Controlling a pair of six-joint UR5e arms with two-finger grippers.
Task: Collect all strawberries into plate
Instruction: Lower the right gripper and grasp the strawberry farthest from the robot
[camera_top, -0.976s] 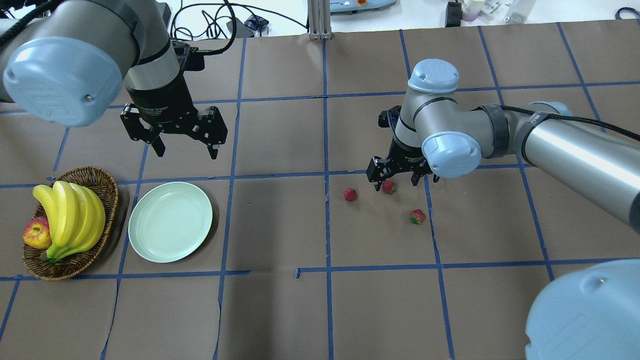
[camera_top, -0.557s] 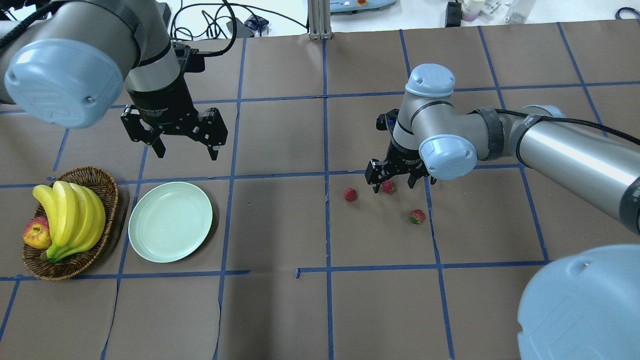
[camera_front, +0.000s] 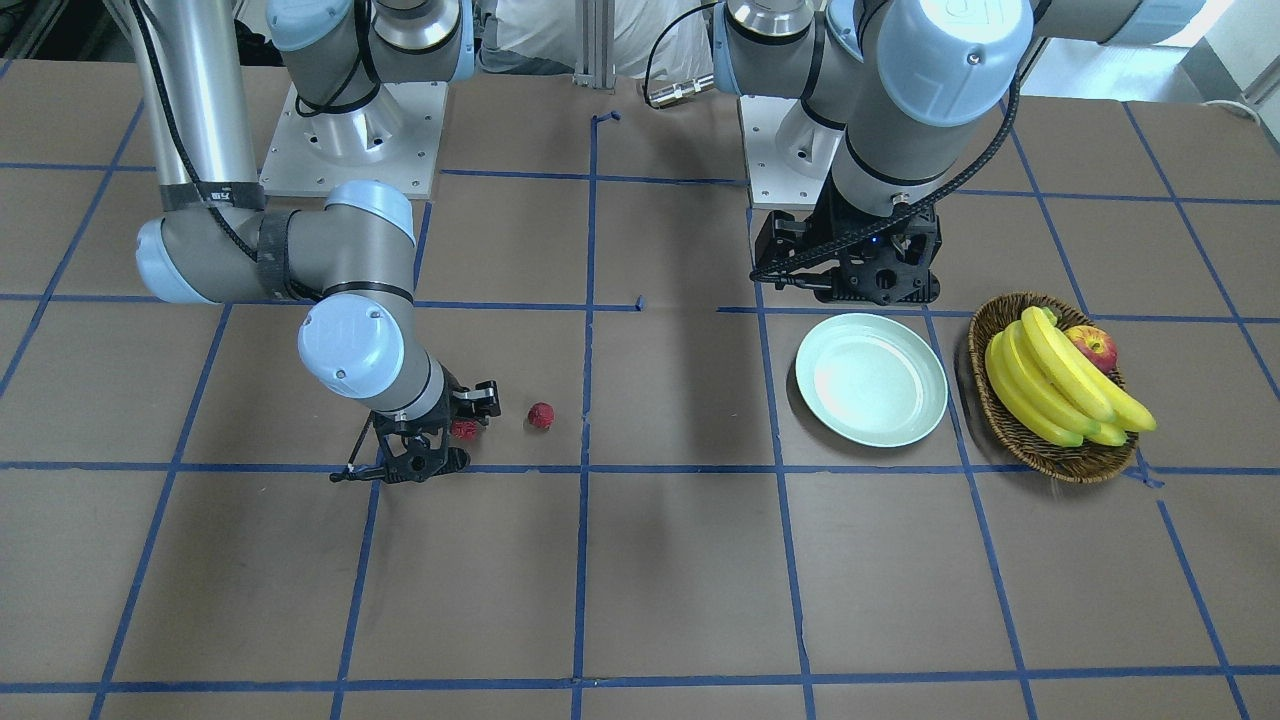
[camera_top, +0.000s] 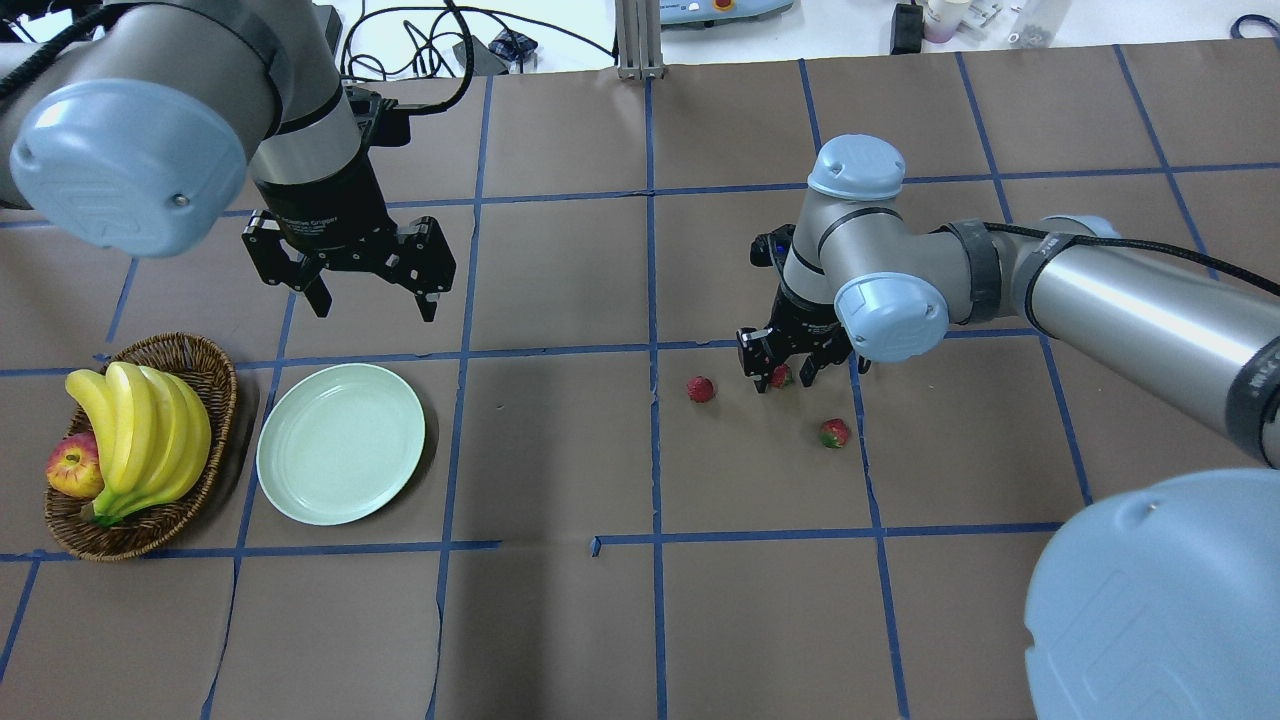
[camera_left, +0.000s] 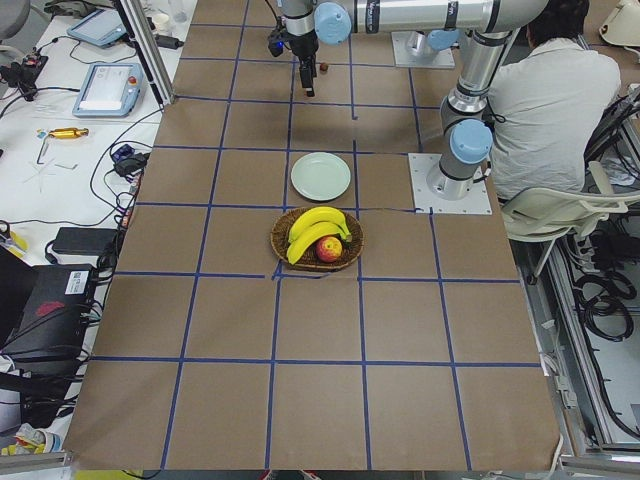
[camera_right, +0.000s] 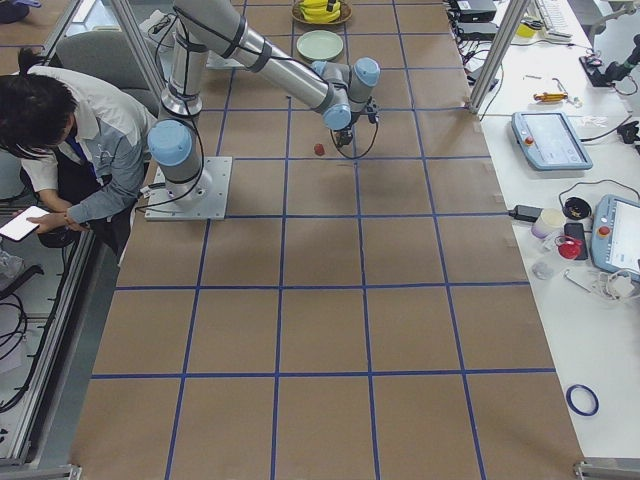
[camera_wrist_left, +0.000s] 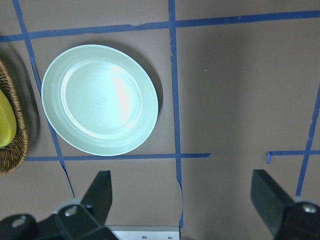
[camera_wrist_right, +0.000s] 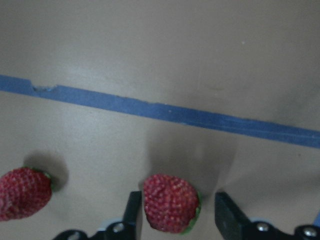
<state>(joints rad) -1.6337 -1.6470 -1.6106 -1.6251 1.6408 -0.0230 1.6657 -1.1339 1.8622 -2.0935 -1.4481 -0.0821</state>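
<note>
The plate (camera_top: 340, 443) is round, shallow, pale mint-green and glossy, and lies flat on the left. Three small red, bumpy strawberries lie far to its right. The left strawberry (camera_top: 701, 389) lies alone. The middle strawberry (camera_top: 780, 376), just right of it, shows a green cap and sits between the fingers of the right gripper (camera_top: 783, 379). The right strawberry (camera_top: 835, 433) lies nearer, green cap showing.

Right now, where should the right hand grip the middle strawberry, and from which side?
Take the middle strawberry across its rounded red body, straight down from above. It lies low on the table, cap off to one edge, and the open right hand straddles it, a finger either side, so closing should pinch its widest part.
</note>
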